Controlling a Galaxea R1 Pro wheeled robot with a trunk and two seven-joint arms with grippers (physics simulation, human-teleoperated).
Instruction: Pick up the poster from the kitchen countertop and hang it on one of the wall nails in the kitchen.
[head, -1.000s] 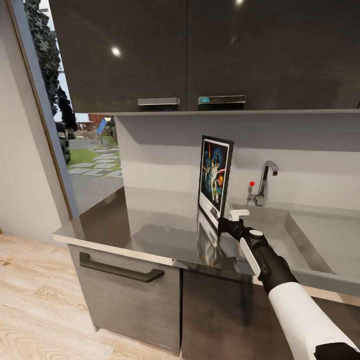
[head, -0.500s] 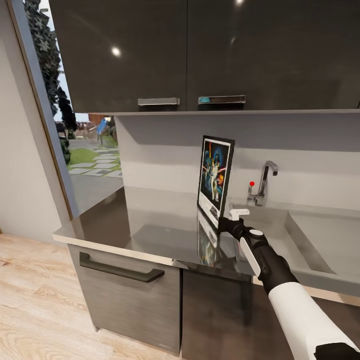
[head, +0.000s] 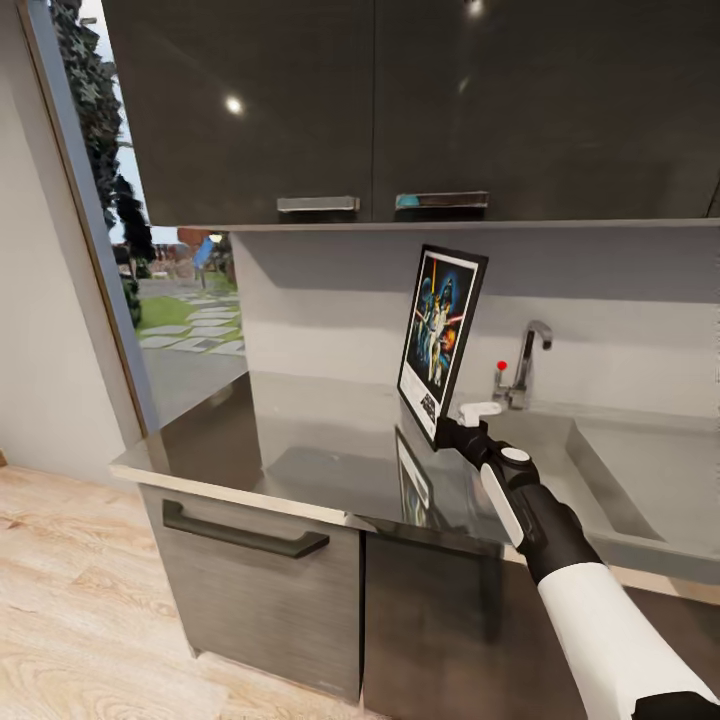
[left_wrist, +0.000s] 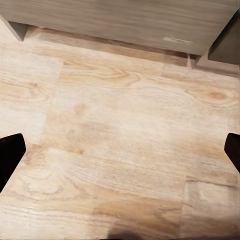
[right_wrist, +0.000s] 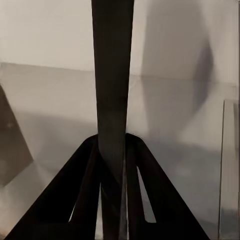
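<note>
While the right gripper (head: 447, 432) pinches the poster (head: 441, 338) by its lower corner, the frame hangs clear above the countertop (head: 300, 445), near the sink's (head: 640, 480) left rim, tilted with its top leaning toward the tap (head: 525, 362). The right wrist view shows the black edge (right_wrist: 112, 100) clamped between both fingers (right_wrist: 75, 200). That's a thin hold, low and off-centre, so I'd judge the poster could pivot or slide out on any quick swing. Its top corner sits close under the cabinets (head: 400, 110); lifting straight could clip them. No nail is visible, so the hang is yet to come. Over the wood floor (left_wrist: 120, 140), the left gripper (left_wrist: 120, 150) is spread wide, empty.
</note>
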